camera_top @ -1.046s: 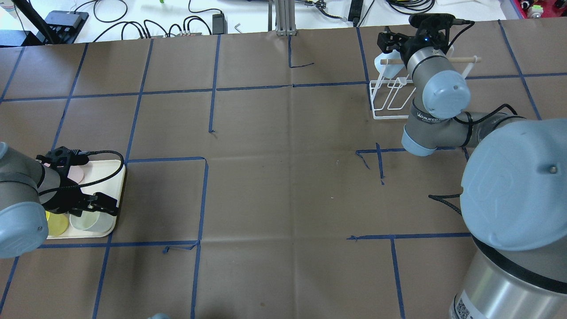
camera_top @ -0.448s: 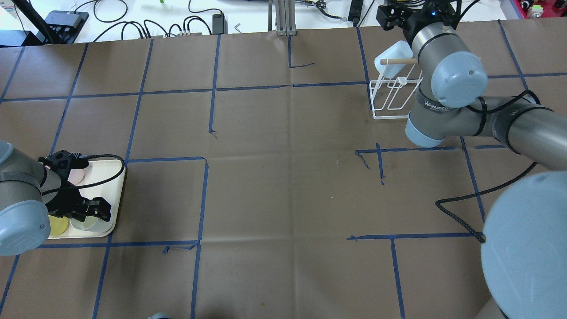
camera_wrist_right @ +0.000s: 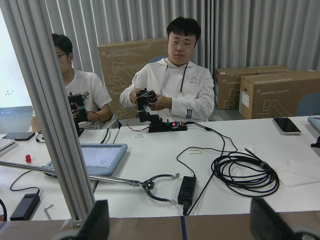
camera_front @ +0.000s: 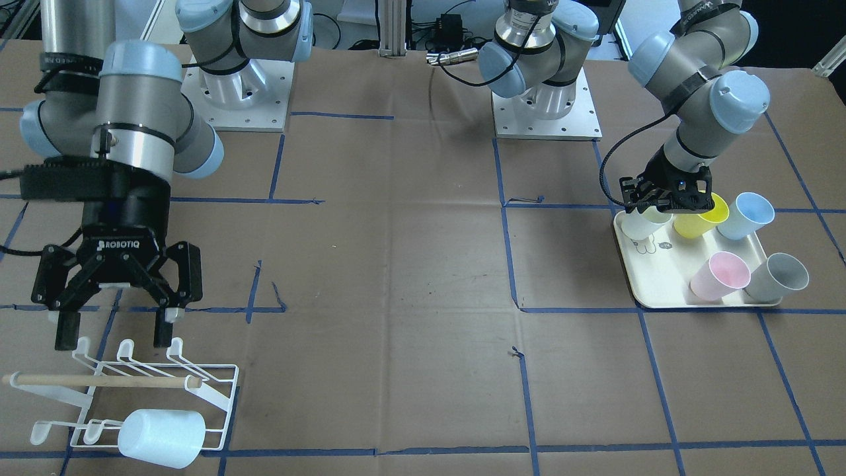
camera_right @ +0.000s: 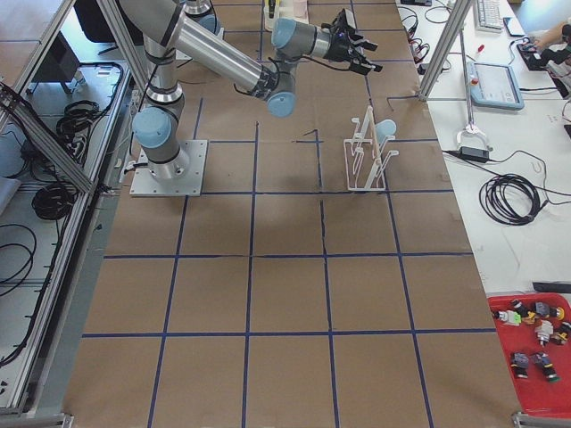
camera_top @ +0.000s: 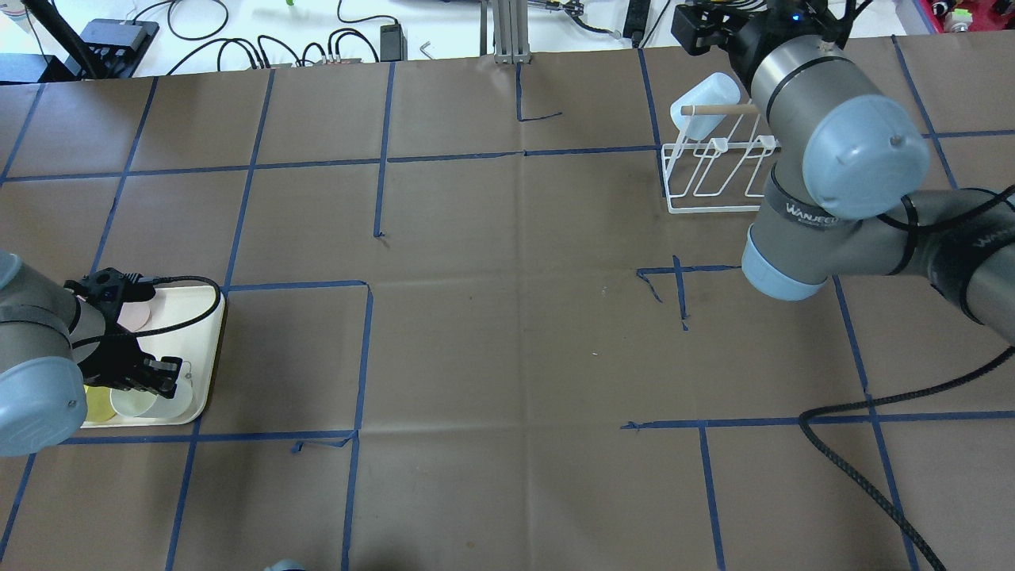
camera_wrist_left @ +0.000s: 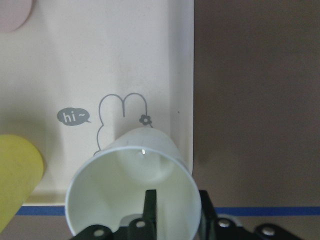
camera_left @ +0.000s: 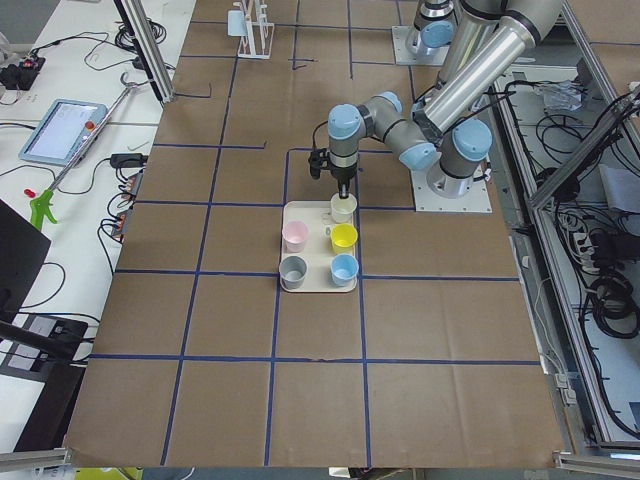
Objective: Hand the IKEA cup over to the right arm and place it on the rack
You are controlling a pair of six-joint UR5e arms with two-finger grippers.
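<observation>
My left gripper (camera_front: 661,210) is over the cream tray (camera_front: 661,287) and shut on the rim of a white cup (camera_front: 642,226). In the left wrist view, one finger is inside the white cup (camera_wrist_left: 131,187) and the other is outside its wall, and the cup leans. My right gripper (camera_front: 112,337) is open and empty, just above the white wire rack (camera_front: 221,390) with its wooden dowel (camera_front: 99,381). A pale blue cup (camera_front: 160,437) lies on the rack's prongs. The overhead view shows this cup (camera_top: 704,103) and the rack (camera_top: 714,178).
The tray also holds a yellow cup (camera_front: 704,215), a blue cup (camera_front: 747,215), a pink cup (camera_front: 720,274) and a grey cup (camera_front: 780,277). Both arm bases stand at the robot's table edge. Two operators sit beyond the far edge (camera_wrist_right: 172,85).
My left gripper moved onto the white cup and shut on its rim. My right arm drew up and back from the rack, leaving the pale blue cup on it.
</observation>
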